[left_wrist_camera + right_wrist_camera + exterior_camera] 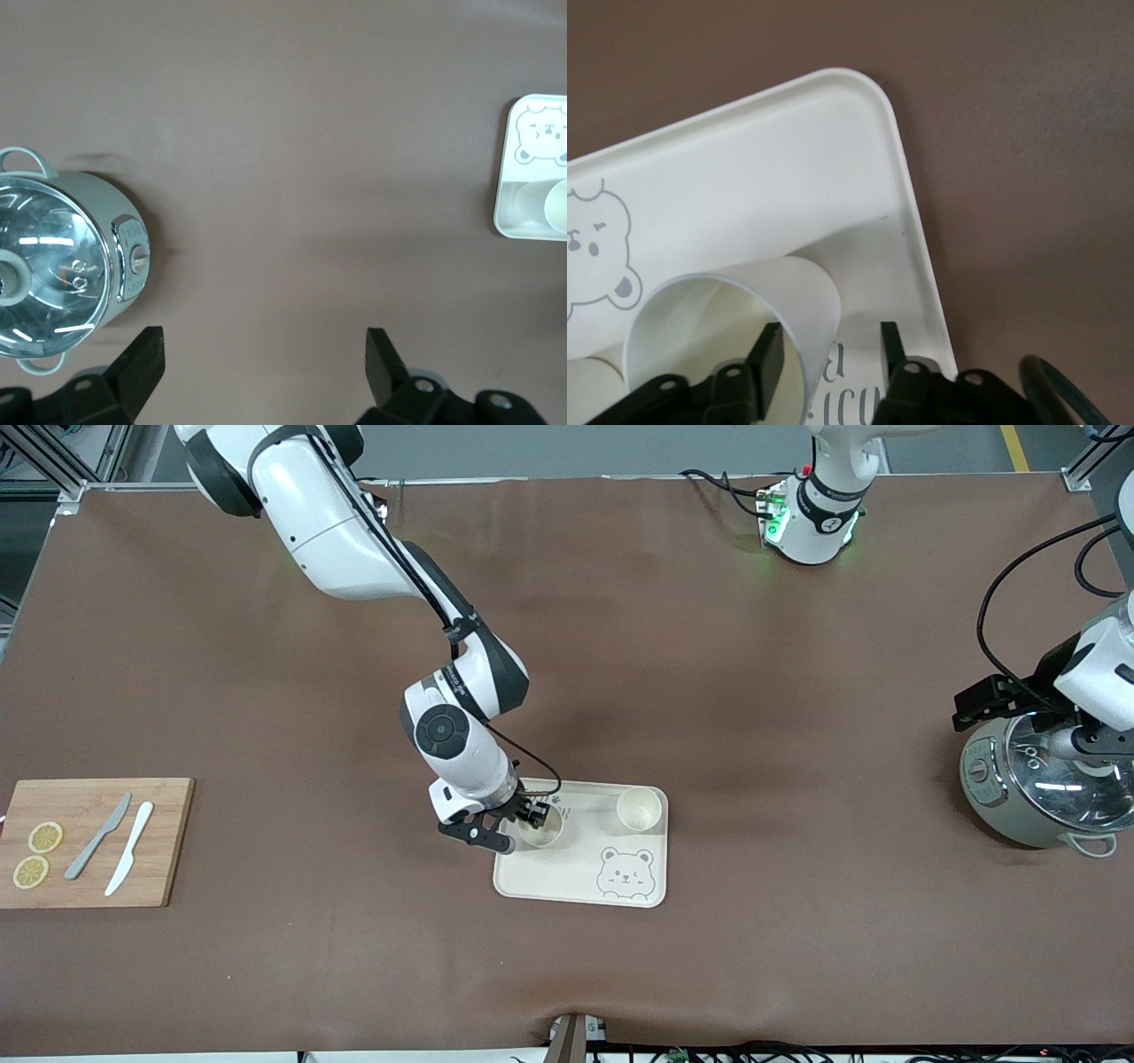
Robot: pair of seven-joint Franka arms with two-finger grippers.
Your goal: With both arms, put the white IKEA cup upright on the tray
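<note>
Cup (pixel 540 828) stands upright on the tray (pixel 576 886) directly under the right hand (pixel 523 824), whose fingers look parted around its wall, while the left hand (pixel 261 363) waits wide open by the cooker (pixel 1036 793).

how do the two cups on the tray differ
One cup sits at the right arm's end of the tray, with the right tool at its rim; the other cup sits at the left arm's end, untouched. Both are white, upright and open-topped.

The right hand (pixel 523 825) covers part of the cup (pixel 542 828) beneath it and the tray's (pixel 567 881) lettering. The right wrist view cuts off that cup's base. The front view's edge crops the left hand (pixel 1076 746) over the pot (pixel 1019 802).
</note>
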